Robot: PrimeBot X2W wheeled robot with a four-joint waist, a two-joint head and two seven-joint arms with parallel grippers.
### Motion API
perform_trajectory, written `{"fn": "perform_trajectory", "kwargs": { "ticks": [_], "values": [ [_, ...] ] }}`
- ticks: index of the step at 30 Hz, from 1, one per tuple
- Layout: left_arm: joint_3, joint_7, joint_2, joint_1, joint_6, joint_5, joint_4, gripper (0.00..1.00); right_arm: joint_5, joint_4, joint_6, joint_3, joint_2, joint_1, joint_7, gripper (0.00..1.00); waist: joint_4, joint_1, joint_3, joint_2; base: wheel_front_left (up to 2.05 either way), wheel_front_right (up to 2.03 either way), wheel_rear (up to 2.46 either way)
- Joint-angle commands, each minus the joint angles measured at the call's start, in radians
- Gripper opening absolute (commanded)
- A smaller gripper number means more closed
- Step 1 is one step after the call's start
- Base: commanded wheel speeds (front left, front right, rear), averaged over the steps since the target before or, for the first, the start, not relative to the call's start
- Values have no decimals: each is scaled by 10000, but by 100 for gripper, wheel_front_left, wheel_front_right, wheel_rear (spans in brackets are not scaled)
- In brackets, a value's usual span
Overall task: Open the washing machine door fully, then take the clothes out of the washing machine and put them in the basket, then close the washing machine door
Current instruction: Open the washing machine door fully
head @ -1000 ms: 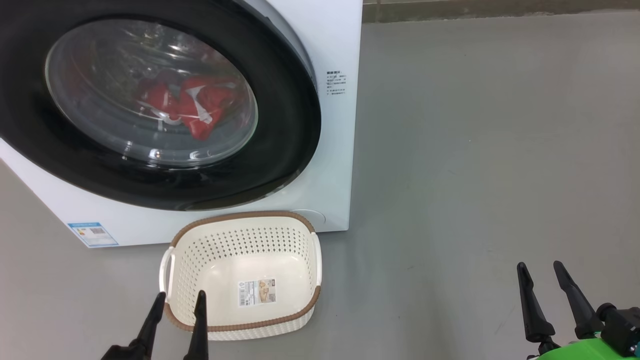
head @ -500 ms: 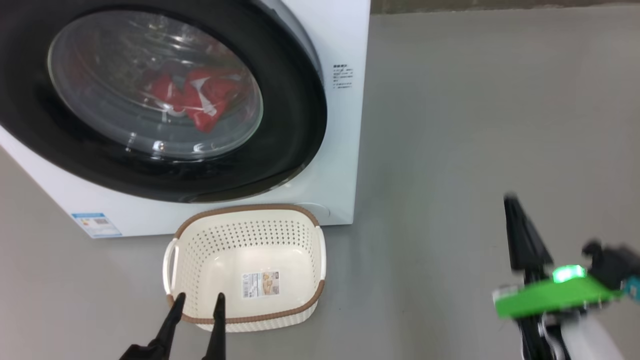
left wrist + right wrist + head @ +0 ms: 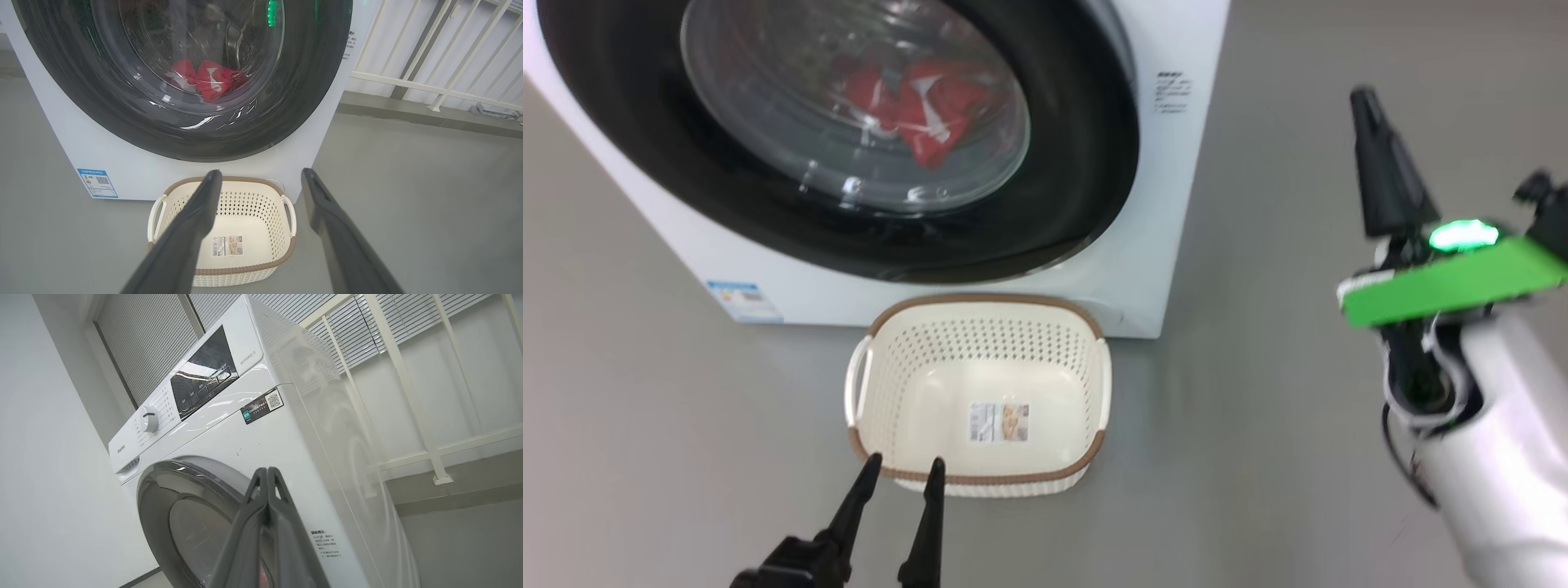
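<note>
Fingers (image 3: pixel 854 506) of left gripper (image 3: pixel 905 461) spread open at near edge of cream-white perforated plastic basket (image 3: pixel 984 301) with brown rim, bright red clothes (image 3: pixel 935 106) behind closed glossy black-rimmed round washing machine door (image 3: pixel 1086 188), right gripper (image 3: pixel 1365 102) pinched shut, empty, raised at right.

R gripper (image 3: pixel 1365 102): was spread, now pinched closed | lifted up, right of washing machine (image 3: pixel 1168 204)

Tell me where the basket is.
In the head view the basket sits on the floor at lower centre, just in front of the washing machine below its closed door, with the left gripper pointing at it.
</note>
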Motion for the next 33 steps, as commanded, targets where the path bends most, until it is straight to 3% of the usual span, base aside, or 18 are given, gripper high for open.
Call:
{"fn": "perform_trajectory", "kwargs": {
  "ticks": [1, 9, 14, 25, 33],
  "values": [
    [218, -124, 97, -456, 95, -91, -265, 100, 164, -125, 4, 298, -157, -537, -59, 0, 457, 0, 479, -1, 0, 0, 0],
    [-153, -124, 97, -1029, 184, -306, -286, 100, 1427, 747, 4, 1423, -1011, -2451, -59, 0, 923, 0, 1445, -1, 0, 0, 0],
    [-348, -124, 97, -1455, 191, -434, -276, 100, 2921, 1518, 4, 2574, -1498, -3704, 192, 0, 1184, 0, 2112, -1, 0, 0, 0],
    [-742, -124, 97, -2132, 277, -702, -241, 100, 6097, 1711, 4, 3492, -2276, -5408, 2490, 0, 1570, 0, 3146, -1, 0, 0, 0],
    [-921, -124, 97, -2455, 265, -719, -189, 100, 7299, 1801, 4, 3717, -2581, -6185, 4422, 0, 1654, 0, 3636, -1, 0, 0, 0]
  ]
}}
